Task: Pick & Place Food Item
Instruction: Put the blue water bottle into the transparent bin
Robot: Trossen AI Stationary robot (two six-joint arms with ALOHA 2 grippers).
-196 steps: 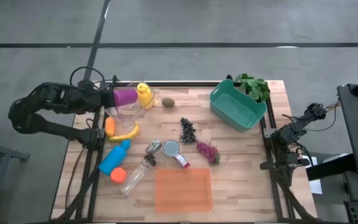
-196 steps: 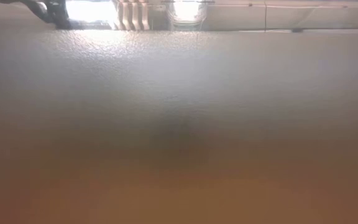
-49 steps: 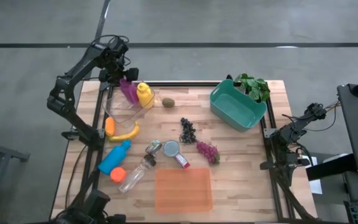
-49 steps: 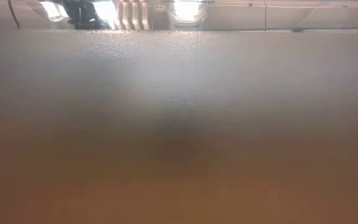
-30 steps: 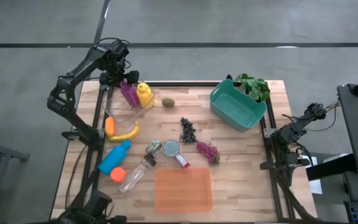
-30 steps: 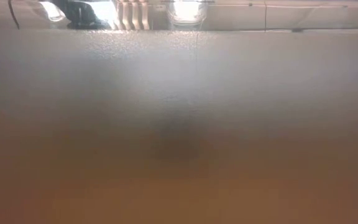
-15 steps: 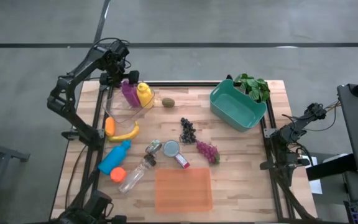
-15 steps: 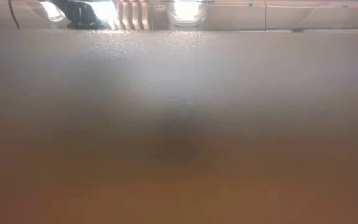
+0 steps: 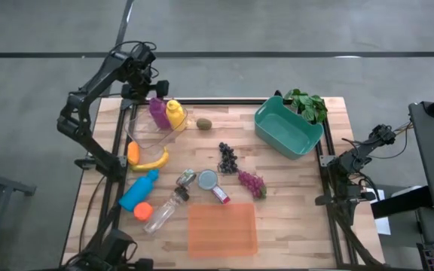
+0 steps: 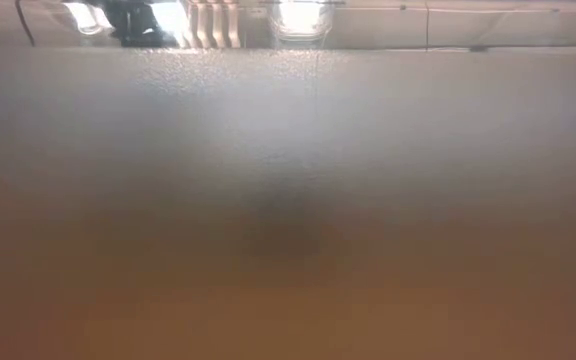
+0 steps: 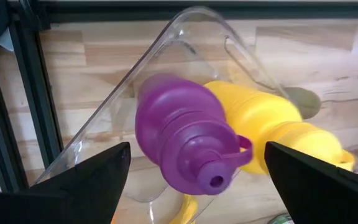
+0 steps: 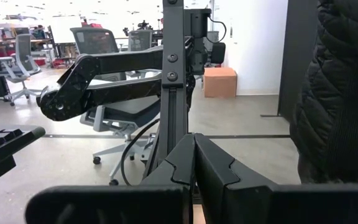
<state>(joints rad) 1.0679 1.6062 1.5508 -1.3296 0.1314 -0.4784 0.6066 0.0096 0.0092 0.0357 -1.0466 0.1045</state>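
high view: i see the left gripper [image 9: 152, 89] over the table's far left corner, jaws spread, above the purple bottle [image 9: 157, 112], which lies in the clear container [image 9: 151, 132] touching the yellow bottle [image 9: 175, 114]. the right gripper [image 9: 383, 134] is parked off the right edge.

low view: blurred, nothing readable.

left wrist view: fingers [image 11: 92, 177] wide apart, clear of the purple bottle [image 11: 182, 143].

right wrist view: jaws closed [image 12: 194, 162] on nothing; a person's dark jacket [image 12: 340, 87] alongside.
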